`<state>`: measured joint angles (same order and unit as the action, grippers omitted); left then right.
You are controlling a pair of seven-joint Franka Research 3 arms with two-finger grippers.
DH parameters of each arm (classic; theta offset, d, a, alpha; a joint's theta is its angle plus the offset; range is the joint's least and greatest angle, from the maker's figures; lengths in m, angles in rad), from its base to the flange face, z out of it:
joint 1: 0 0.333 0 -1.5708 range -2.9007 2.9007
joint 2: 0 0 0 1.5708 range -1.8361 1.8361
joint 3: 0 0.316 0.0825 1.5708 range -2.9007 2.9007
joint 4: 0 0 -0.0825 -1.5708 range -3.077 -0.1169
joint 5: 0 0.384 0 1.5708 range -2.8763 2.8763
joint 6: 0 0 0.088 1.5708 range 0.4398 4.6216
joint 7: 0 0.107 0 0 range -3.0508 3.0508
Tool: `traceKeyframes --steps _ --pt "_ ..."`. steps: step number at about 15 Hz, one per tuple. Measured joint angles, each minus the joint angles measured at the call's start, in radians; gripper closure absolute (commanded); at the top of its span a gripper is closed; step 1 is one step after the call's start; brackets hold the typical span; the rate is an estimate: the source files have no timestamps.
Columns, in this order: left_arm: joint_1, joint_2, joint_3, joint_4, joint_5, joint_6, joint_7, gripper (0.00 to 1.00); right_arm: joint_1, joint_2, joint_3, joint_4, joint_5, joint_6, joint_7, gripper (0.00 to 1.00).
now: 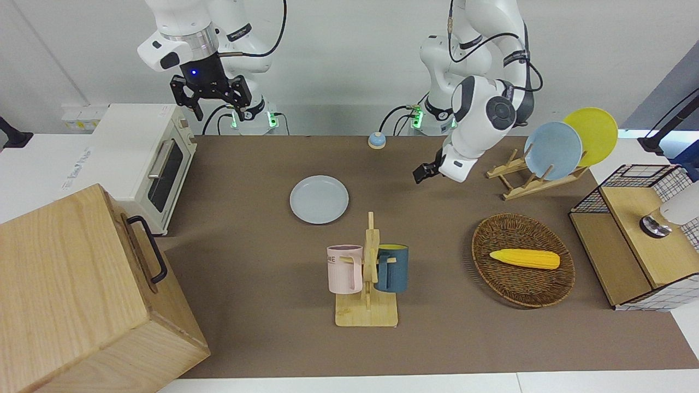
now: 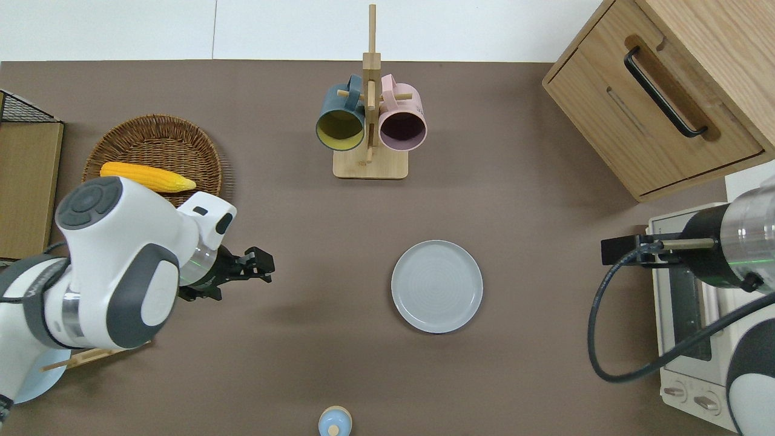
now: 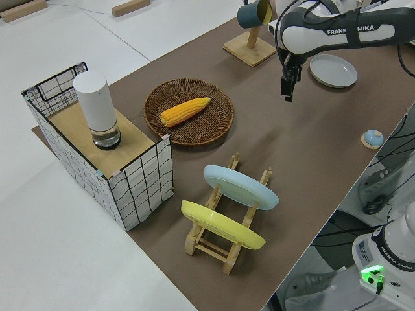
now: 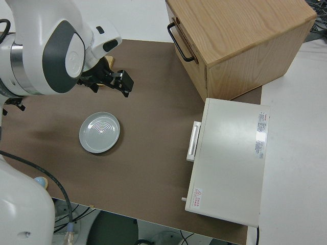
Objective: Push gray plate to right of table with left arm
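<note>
Hovering over bare table (image 2: 545,363), left claw (image 2: 260,266) pointing toward gray plate (image 2: 436,286) but well apart, no contact. Fingers are open. Plate lying flat mid-table, nearer robots than mug rack (image 2: 370,109). Plate not being pushed now. Right arm parked.

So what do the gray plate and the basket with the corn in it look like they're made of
The gray plate looks like glazed ceramic, or possibly melamine: a smooth pale surface with a soft sheen and faint concentric rings. The basket appears to be woven wicker or rattan: dark brown strands with a visible weave and a braided rim.
</note>
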<state>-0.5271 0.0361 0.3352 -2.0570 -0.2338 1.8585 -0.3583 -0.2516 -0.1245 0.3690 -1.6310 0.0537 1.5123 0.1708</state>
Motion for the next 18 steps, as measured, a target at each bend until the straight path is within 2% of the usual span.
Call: traceKeyframes --steps 5,13,18 --pt "0.045 -0.001 0.064 0.077 0.049 -0.095 0.165 0.01 0.000 0.000 0.000 0.000 0.000 0.000 0.000 0.005" --pt "0.072 -0.010 0.073 0.306 0.186 -0.251 0.178 0.01 0.000 0.000 0.000 0.000 0.000 0.000 0.000 0.005" --pt "0.078 -0.012 0.076 0.425 0.214 -0.282 0.178 0.01 0.000 0.000 0.000 0.000 0.000 0.000 0.000 0.005"
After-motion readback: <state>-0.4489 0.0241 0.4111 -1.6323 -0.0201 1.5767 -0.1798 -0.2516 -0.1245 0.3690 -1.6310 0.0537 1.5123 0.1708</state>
